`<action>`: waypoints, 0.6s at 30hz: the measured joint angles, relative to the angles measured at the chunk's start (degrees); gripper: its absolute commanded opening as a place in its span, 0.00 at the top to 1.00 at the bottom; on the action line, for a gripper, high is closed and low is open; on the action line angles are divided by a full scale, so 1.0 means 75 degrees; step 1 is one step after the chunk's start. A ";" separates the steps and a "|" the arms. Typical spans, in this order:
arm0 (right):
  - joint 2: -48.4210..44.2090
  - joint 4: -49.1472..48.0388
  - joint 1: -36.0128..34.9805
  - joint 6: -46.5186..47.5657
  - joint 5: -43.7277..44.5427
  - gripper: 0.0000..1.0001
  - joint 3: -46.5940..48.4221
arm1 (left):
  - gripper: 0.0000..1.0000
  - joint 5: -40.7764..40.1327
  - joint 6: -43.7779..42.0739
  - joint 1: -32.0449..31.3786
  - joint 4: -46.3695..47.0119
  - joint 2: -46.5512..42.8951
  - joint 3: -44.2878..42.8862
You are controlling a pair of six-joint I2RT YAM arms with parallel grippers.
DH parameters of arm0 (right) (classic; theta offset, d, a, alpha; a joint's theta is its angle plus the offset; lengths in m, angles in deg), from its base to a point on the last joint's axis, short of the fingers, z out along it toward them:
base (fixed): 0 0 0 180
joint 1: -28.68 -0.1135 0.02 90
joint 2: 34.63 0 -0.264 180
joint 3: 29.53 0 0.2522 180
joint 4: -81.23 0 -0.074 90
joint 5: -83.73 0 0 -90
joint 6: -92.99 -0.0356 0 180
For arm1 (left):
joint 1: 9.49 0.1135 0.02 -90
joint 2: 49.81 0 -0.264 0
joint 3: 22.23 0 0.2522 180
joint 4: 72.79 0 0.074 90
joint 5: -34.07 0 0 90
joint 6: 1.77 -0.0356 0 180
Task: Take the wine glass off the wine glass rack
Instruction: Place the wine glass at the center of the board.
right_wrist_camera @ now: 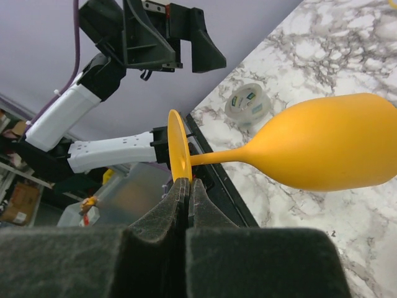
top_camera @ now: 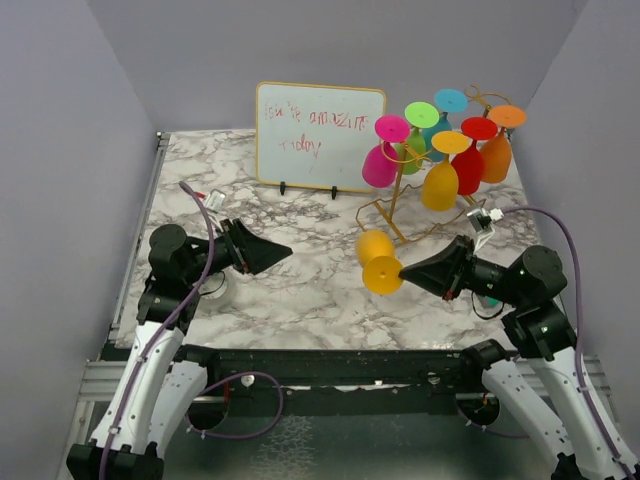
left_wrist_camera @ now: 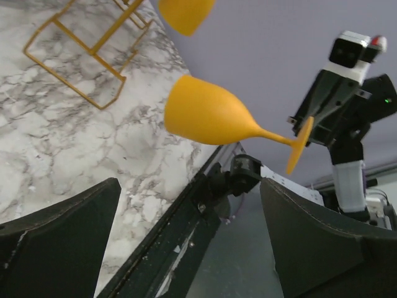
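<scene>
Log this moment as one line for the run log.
wine glass: off wine glass rack, lying sideways | right gripper: shut on its foot | left gripper: open, empty

Right tool [left_wrist_camera: 312, 132] holds wine glass [left_wrist_camera: 211, 116] by foot; wine glass rack [left_wrist_camera: 101, 105] beyond.

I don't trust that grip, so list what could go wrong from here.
The right hand pinches only the thin foot rim of the yellow glass, held sideways over the table; it may pivot or slip and drop. The bowl also sits near the rack, so a swing might knock the hanging glasses.
</scene>
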 measured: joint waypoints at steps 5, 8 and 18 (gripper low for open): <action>0.0122 -0.0382 0.0000 -0.0417 -0.0175 0.99 -0.0396 | 0.11 0.0265 0.0122 -0.0717 0.0140 0.0513 -0.0554; 0.0425 -0.0612 0.0000 -0.0490 -0.0332 0.99 -0.0391 | 0.17 0.0221 0.0102 -0.1393 0.0216 0.0819 -0.0799; 0.1113 -0.0836 0.0000 -0.0516 -0.0574 0.99 -0.0326 | 0.17 -0.1338 -0.0463 -0.4558 0.0227 0.1920 -0.1128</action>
